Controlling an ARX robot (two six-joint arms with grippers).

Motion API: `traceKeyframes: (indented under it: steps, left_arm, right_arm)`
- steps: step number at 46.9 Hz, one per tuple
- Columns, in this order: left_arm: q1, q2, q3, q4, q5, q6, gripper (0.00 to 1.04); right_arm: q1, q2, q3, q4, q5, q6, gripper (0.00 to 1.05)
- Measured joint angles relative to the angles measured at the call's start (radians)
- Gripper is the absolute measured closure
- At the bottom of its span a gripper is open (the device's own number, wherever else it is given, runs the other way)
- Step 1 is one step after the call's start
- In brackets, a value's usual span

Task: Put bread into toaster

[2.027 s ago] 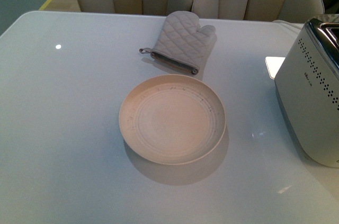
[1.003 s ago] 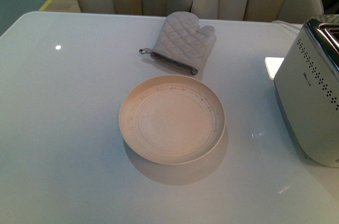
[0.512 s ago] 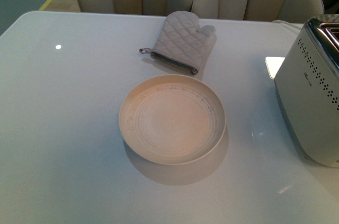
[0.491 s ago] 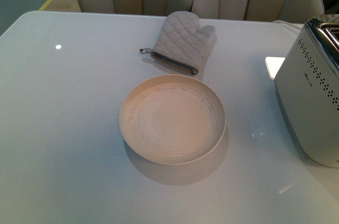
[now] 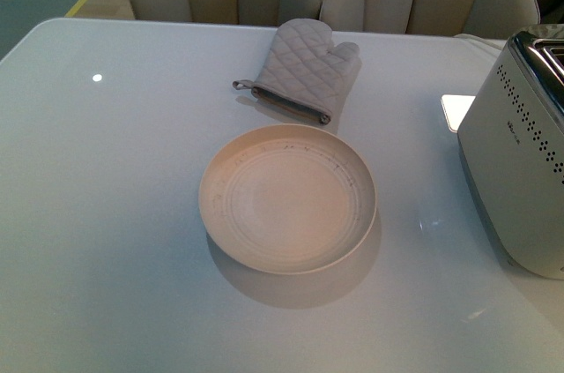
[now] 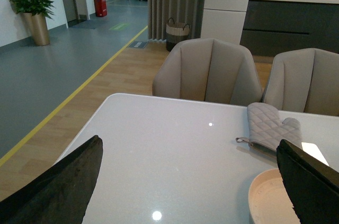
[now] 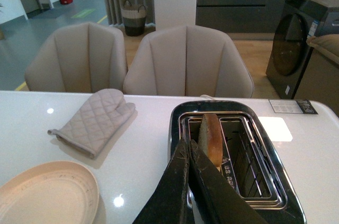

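bread point(image 7: 213, 138) in toaster point(image 7: 233, 155) — beyond closed jaws

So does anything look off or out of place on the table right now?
Nothing stands out. The bread stands in a slot of the toaster, the plate is bare, and the oven mitt lies flat behind it.

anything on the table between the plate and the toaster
Nothing: in the front view only bare white tabletop separates the round cream plate from the boxy silver-white toaster.
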State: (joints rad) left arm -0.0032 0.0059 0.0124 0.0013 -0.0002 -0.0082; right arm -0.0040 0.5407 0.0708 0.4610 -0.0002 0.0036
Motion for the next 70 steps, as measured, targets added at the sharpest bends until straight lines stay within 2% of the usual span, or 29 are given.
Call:
traceKeyframes:
  steps: [15, 22, 51, 57, 70]
  left_arm:
    - [0.0, 0.0, 0.0, 0.0, 0.0, 0.0, 0.07]
    - [0.0, 0.0, 0.0, 0.0, 0.0, 0.0, 0.07]
    - [0.0, 0.0, 0.0, 0.0, 0.0, 0.0, 0.07]
    - [0.0, 0.0, 0.0, 0.0, 0.0, 0.0, 0.07]
    - [0.0, 0.0, 0.0, 0.0, 0.0, 0.0, 0.07]
  right_arm:
    - [0.0, -0.12, -0.034, -0.085, 0.0, 0.0, 1.03]
    - [0.0, -0.153, -0.053, -0.076, 0.0, 0.0, 1.03]
    - [0.0, -0.362, -0.053, -0.281, 0.0, 0.0, 1.03]
    - [0.0, -0.498, -0.053, -0.446, 0.001, 0.0, 1.03]
    - [0.0, -0.533, -0.053, -0.458, 0.0, 0.0, 1.03]
